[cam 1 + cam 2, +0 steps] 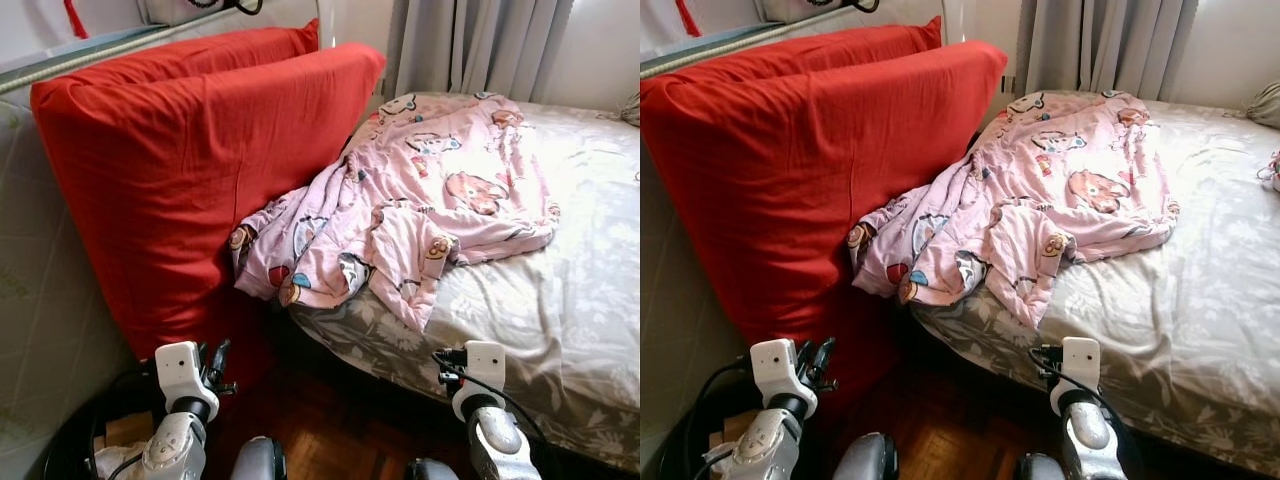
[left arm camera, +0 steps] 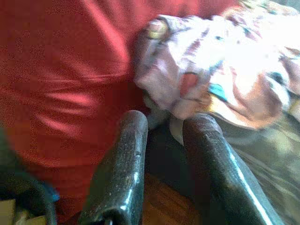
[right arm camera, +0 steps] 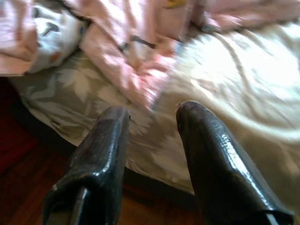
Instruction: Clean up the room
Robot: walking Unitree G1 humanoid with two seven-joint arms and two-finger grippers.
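I see the pink blanket (image 1: pixel 400 210) crumpled on the bed (image 1: pixel 580 270), against the red cushion (image 1: pixel 180 180). Left gripper (image 2: pixel 161 140) and right gripper (image 3: pixel 150 122) both parted, empty, short of the bed.

Matt red cloth cushion (image 1: pixel 190 170), glossy wooden floor (image 1: pixel 330 440).

No text, label, brand, number or sign can be read anywhere. The crumpled pink cotton blanket (image 1: pixel 420 200) carries printed cartoon figures, with no lettering that can be made out among them. The grey bedsheet with a pale leaf pattern (image 1: pixel 560 300) bears a pattern alone, and the big red fabric cushions (image 1: pixel 190 170) are plain.
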